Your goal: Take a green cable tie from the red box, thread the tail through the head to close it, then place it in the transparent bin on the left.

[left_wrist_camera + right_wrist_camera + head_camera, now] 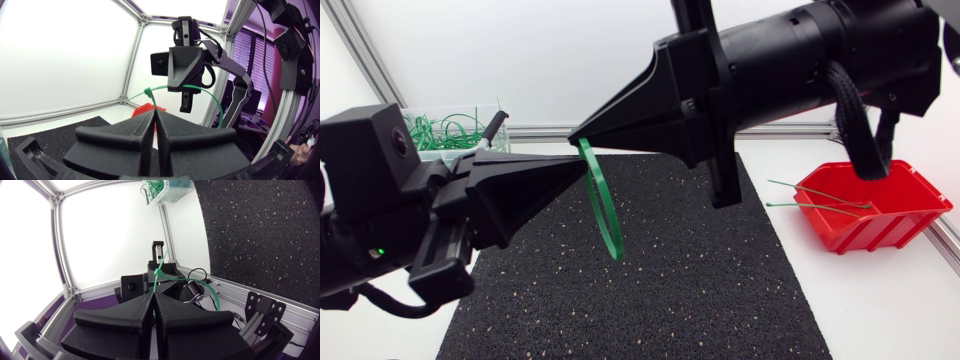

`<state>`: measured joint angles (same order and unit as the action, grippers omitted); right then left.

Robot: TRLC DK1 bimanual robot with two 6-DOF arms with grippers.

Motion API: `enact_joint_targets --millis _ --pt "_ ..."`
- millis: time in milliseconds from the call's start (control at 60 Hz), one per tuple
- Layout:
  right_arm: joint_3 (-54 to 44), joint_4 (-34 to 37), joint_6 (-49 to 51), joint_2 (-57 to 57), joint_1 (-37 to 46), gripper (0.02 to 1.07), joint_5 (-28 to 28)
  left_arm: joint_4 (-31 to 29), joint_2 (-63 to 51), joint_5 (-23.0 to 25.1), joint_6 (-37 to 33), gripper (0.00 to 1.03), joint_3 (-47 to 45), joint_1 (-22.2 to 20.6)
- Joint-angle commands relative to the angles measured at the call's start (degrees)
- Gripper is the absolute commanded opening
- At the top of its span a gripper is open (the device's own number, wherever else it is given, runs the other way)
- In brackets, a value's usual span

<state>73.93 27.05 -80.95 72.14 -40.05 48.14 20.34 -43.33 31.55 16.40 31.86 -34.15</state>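
Above the black speckled foam mat (700,290) on the white surface (880,320), the left hand (576,160) and the right hand (574,134) meet tip to tip. Each has its wedge fingers pressed together, pinching the green plastic cable tie (603,205), which hangs below the tips as a loop clear of the mat. Straight green ties (820,203) lie in the red plastic box (880,232) near the right arm, and looped green ties (445,130) fill the transparent bin (460,147) behind the left hand.
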Motion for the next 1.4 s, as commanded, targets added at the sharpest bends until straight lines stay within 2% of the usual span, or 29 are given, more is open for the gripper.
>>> enact_joint_targets --millis 0,850,1100,1383 --pt "1.0 0.8 -1.9 1.9 0.0 0.08 -0.9 0.4 1.3 -0.1 -1.5 0.04 -0.9 -0.7" --pt "1.1 3.7 -1.1 7.8 4.6 0.08 1.3 -1.4 4.0 -1.8 -3.0 0.04 -0.7 -1.3" --pt "1.0 4.4 -1.3 4.5 4.4 0.08 3.1 -1.0 2.7 -1.8 -4.1 0.04 -0.8 -0.2" --pt "0.5 4.2 -0.9 6.1 2.3 0.08 3.5 -0.6 1.8 -2.5 -4.8 0.04 -0.8 0.0"
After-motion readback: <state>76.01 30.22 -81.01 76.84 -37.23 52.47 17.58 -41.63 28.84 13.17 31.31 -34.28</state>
